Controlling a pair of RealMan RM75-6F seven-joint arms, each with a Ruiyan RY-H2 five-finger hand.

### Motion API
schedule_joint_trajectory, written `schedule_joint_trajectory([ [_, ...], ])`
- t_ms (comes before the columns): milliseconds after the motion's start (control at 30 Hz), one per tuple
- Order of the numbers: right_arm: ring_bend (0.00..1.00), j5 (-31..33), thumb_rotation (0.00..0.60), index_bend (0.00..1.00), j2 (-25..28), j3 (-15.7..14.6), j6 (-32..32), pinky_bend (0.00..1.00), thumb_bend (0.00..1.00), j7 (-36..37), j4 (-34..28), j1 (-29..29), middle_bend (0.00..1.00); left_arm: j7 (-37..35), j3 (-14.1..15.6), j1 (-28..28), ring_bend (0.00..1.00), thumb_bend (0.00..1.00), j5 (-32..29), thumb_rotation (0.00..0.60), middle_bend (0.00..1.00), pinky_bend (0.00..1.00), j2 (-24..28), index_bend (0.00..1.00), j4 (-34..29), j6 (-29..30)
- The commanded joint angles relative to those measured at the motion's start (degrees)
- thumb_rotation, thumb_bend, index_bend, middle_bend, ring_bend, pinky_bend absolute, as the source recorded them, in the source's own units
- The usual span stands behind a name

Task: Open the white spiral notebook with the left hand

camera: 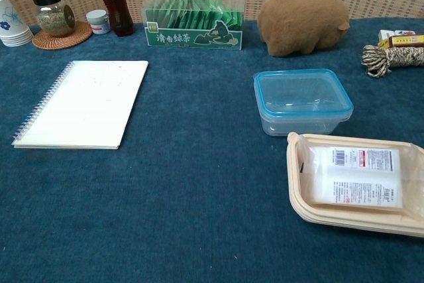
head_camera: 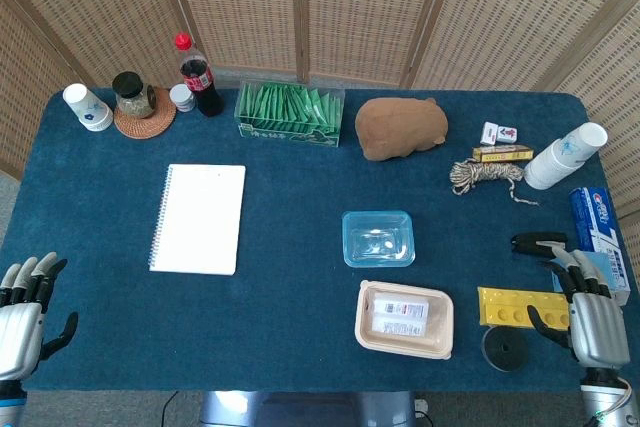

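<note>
The white spiral notebook (head_camera: 198, 218) lies closed on the left half of the desk (head_camera: 300, 327), long axis running near to far, spiral along its left edge. My left robot hand (head_camera: 25, 312), released with fingers apart, sits near-left of it and is the nearer hand.

Left of the white spiral notebook (head_camera: 198, 218), the left hand (head_camera: 25, 319) was cut by the frame edge; chest view showed neither hand.

notebook (head_camera: 198, 218) left of lidded container (head_camera: 378, 238)
</note>
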Motion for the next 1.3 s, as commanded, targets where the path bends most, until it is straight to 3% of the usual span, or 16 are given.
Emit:
schedule_joint_trajectory([
  [33,0.04,0.03,0.600,0.23,-0.04,0.02,0.05,0.12,0.31,-0.06,-0.03,-0.02,0.15,0.18,-0.01,-0.13,0.01,0.37,-0.15,0.600,0.09,0.00,-0.05,0.22,-0.04,-0.30],
  [400,0.04,0.05,0.600,0.23,0.23,0.01,0.26,0.12,0.30,-0.46,-0.24,-0.14,0.15,0.80,-0.22,-0.98,0.02,0.36,-0.37,0.600,0.09,0.00,0.45,0.21,-0.40,-1.73],
  [733,0.04,0.95,0.600,0.23,-0.02,-0.02,0.55,0.12,0.31,-0.13,-0.01,-0.71,0.15,5.91,-1.42,-8.22,0.02,0.36,-1.18,0.600,0.07,0.00,-0.16,0.21,-2.51,-12.79],
  [1000,0.04,1.88,0.600,0.23,0.87,0.09,1.36,0.12,0.30,-0.28,-0.18,-1.61,0.15,10.01,-5.45,-17.02,0.01,0.37,-6.15,0.600,0.07,0.00,-6.44,0.21,0.12,-23.73],
  [1300,0.04,2.85,0.600,0.23,0.82,0.11,1.61,0.12,0.31,-0.37,0.00,-2.29,0.15,14.61,-8.16,-24.28,0.00,0.36,-12.50,0.600,0.05,0.00,-13.71,0.21,4.56,-31.10],
])
